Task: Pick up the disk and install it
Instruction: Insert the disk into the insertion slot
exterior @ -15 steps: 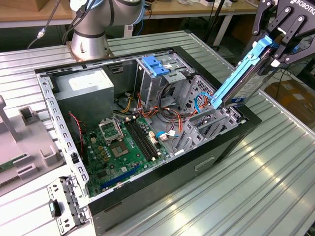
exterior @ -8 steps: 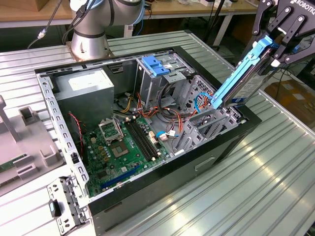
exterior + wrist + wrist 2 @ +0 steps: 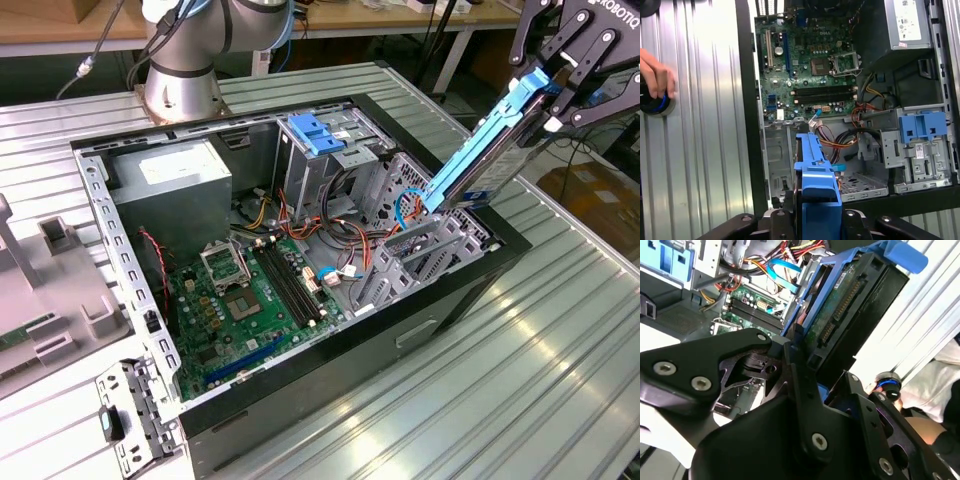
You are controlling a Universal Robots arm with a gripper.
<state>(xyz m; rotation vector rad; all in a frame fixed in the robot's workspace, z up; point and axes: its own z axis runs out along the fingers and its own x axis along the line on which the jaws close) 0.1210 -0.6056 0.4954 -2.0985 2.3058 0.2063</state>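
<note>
My gripper (image 3: 556, 78) is shut on the disk (image 3: 478, 152), a grey drive in a bright blue carrier, at the exterior view's upper right. The disk hangs steeply tilted, and its lower end sits just above the open computer case (image 3: 400, 330), near the metal bay (image 3: 425, 250) on that side. In the first wrist view the carrier's blue edge (image 3: 815, 170) runs out from between the fingers (image 3: 860, 222) over the bay (image 3: 777, 155). The second wrist view shows the disk's connector side (image 3: 850, 295) clamped in the black jaws.
A fixed blue bracket (image 3: 318, 135) tops the drive cage beside cable bundles (image 3: 350, 215). The power supply (image 3: 170, 180) and motherboard (image 3: 250, 300) fill the case. A hand (image 3: 655, 75) rests on a black-and-blue knob (image 3: 652, 102) on the ribbed metal table. The arm's base (image 3: 180, 70) stands behind the case.
</note>
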